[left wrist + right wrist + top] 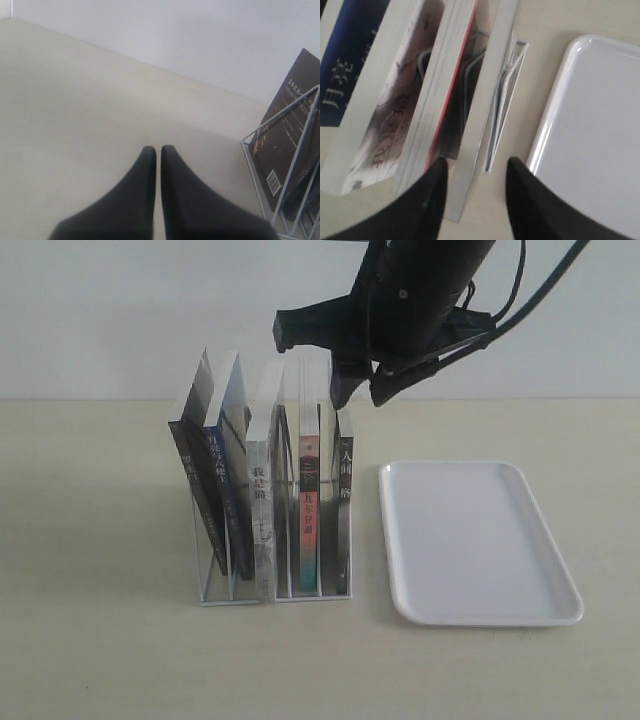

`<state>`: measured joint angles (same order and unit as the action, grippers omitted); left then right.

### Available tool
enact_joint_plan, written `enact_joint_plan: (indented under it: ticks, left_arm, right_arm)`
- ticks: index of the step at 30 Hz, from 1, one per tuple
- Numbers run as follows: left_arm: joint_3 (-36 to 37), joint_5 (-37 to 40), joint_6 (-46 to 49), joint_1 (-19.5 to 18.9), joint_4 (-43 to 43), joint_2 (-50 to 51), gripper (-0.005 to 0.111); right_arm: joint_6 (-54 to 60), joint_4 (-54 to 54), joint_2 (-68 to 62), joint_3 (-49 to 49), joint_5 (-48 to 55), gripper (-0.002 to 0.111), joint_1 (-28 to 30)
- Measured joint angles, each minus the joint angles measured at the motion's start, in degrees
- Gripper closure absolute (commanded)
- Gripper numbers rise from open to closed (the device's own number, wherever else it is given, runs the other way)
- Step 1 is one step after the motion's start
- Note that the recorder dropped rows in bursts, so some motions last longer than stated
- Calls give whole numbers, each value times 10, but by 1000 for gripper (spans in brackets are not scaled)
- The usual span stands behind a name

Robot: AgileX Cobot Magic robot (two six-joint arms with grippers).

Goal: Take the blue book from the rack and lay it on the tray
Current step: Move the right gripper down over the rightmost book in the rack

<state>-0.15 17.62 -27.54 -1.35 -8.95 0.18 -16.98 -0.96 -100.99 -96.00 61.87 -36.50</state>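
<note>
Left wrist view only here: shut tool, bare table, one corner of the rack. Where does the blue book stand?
Observer: The blue book stands second from the left in the rack, as the exterior view shows it.
Operator: And the right tool?
Observer: The right tool hangs open above the rack's right end, over the rightmost book, not the blue one.
Operator: Where is the tray?
Observer: The tray lies flat on the table, just right of the rack.
</note>
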Motion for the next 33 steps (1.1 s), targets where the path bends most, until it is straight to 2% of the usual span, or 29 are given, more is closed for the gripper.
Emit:
enact_joint_plan:
  ticks: [14, 24, 25, 27, 28, 33]
  left_arm:
    - [0, 0, 0, 0, 0, 0, 103]
    - [0, 0, 0, 0, 0, 0, 103]
    - [0, 0, 0, 0, 0, 0, 103]
    - [0, 0, 0, 0, 0, 0, 103]
    - [0, 0, 0, 0, 0, 0, 103]
    - [0, 0, 0, 0, 0, 0, 103]
  right_arm:
    - [-21, -32, -3, -3, 1, 57, 0]
    - [-34, -28, -69, -5, 19, 58, 0]
    - [-34, -28, -73, -5, 20, 61, 0]
    - [-39, -28, -78, -5, 20, 97, 0]
    - [-40, -28, -78, -5, 20, 108, 0]
    - [-32, -19, -78, -5, 24, 108, 0]
